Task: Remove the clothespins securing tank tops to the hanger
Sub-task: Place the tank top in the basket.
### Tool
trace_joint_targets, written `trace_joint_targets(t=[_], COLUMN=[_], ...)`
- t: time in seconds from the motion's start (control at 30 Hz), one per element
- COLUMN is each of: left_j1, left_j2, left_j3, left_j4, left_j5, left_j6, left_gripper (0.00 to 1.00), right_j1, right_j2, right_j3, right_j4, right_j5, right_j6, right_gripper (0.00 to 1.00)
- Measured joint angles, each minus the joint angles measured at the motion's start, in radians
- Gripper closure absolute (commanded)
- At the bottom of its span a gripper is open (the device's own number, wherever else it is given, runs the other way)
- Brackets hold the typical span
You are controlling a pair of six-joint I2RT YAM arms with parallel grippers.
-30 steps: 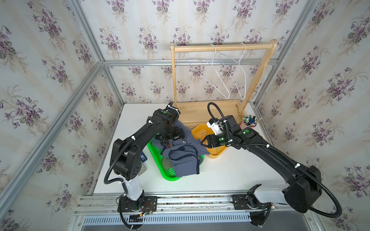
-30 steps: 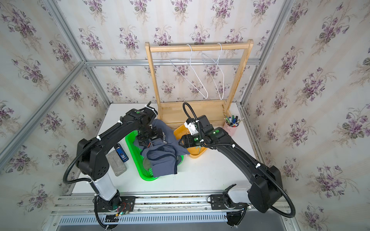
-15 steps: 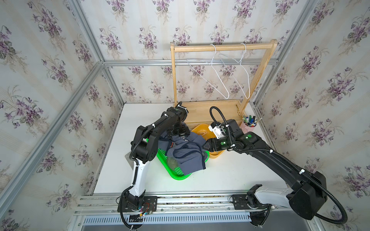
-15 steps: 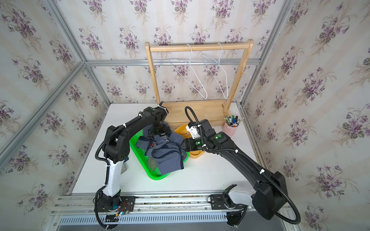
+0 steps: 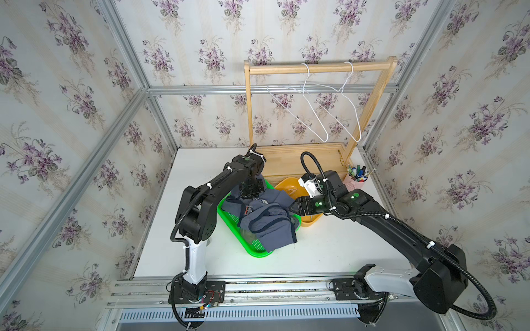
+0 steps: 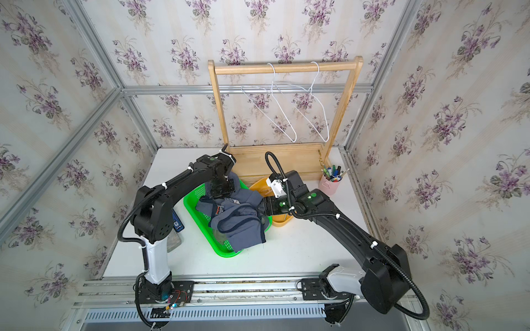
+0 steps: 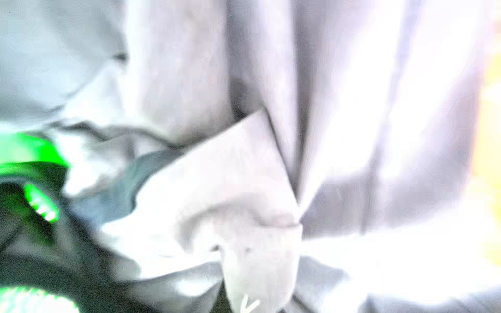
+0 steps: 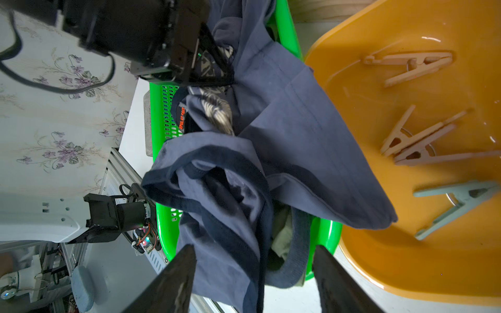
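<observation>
The right gripper (image 8: pixel 254 247) is holding its two dark fingers (image 8: pixel 173 279) wide apart, one on each side of the navy-trimmed edge of a slate-blue cotton tank top (image 8: pixel 298 135). That top is lying crumpled in a bright green perforated plastic basket (image 8: pixel 160 113), with one corner spilling over the rim of an orange plastic tub (image 8: pixel 379 271) just beside the basket. A scrap of olive-green cloth (image 8: pixel 282 235) is peeking out beneath the blue folds. Three pinkish-beige plastic clothespins (image 8: pixel 417 132) and a mint-green plastic clothespin (image 8: pixel 458 200) are lying loose in the tub. The black left gripper (image 8: pixel 227 77) is reaching into the basket, its fingertips drawn together against the blue cloth beside a grey-and-white striped fabric (image 8: pixel 217 108).
</observation>
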Motion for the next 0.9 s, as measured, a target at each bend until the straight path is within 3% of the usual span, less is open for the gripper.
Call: trace_joint_targets(t=[0.5, 0.9], left_j1=[-0.017, -0.02], left_j2=[-0.306, -0.359], left_j3=[0.14, 0.339], left_j4=[-0.154, -0.221], left_j5=[0.083, 0.113], left_j6=[0.01, -0.058], left_gripper=[1.0, 1.0], right_j1=[-0.002, -0.002], right_j2=[0.105, 0.141], right_j3=[0.048, 0.076], right_j4=[0.118, 0.151], right_j5=[-0.042, -0.07], right_j6=[-0.023, -0.031], right_gripper=[0.3, 0.29])
